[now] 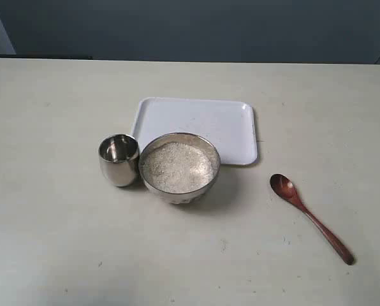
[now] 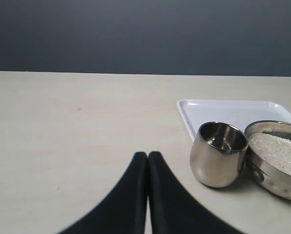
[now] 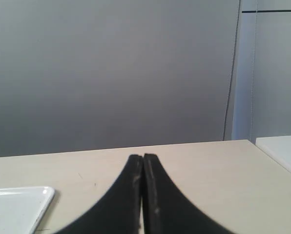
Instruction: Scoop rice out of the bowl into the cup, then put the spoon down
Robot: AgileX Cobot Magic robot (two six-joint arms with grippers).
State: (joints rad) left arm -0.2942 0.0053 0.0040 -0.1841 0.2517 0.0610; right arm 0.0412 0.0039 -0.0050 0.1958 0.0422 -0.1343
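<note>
Spoon (image 1: 310, 217) lies untouched at 4 o'clock of the bowl (image 1: 177, 194) holding the rice (image 1: 177, 167), cup (image 1: 118, 162) just beside it at 9 o'clock; left gripper (image 2: 148, 155) and right gripper (image 3: 143, 157) are both closed and empty, so the right likely needs opening before pinching mid-handle.

Light soft and even, from above; no hard glare. Exterior view fairly bright, slightly washed. The bench (image 1: 62, 255) reads pale, dimmer toward the lower left corner. The bowl (image 1: 179, 167) throws a soft shadow on its near right side; the cup (image 1: 118, 159) carries small highlights and dark reflections. The spoon (image 1: 310, 217) has a thin shadow along its handle. In the 2 wrist views the left tool (image 2: 148, 155) and right tool (image 3: 143, 157) are black, soft-edged, out of focus.
</note>
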